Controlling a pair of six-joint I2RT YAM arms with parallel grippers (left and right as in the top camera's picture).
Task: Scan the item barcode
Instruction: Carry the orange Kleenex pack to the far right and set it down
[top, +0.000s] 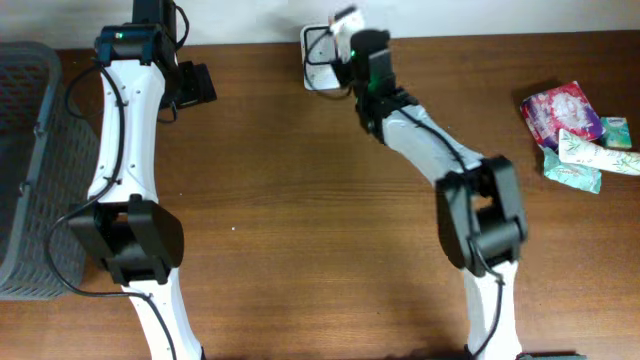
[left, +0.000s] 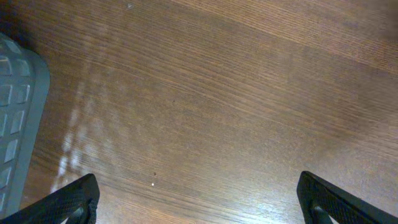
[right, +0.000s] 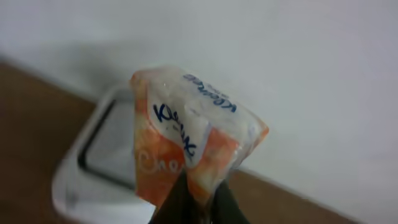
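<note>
An orange and white Kleenex tissue pack (right: 186, 137) is pinched at its lower edge by my right gripper (right: 198, 198), which is shut on it. The pack hangs above a white barcode scanner (right: 99, 168) with a dark window, at the table's far edge by the wall. From overhead the pack (top: 345, 18) shows as a small pale shape over the scanner (top: 320, 55), ahead of the right gripper (top: 355, 40). My left gripper (left: 199, 199) is open over bare wood, with nothing between its fingers (left: 68, 202); overhead it sits at the far left (top: 195, 85).
A grey plastic basket (top: 30, 160) stands at the table's left edge, its corner (left: 15, 118) showing in the left wrist view. Several more tissue packs (top: 575, 130), pink and green, lie at the right edge. The white wall runs behind the scanner.
</note>
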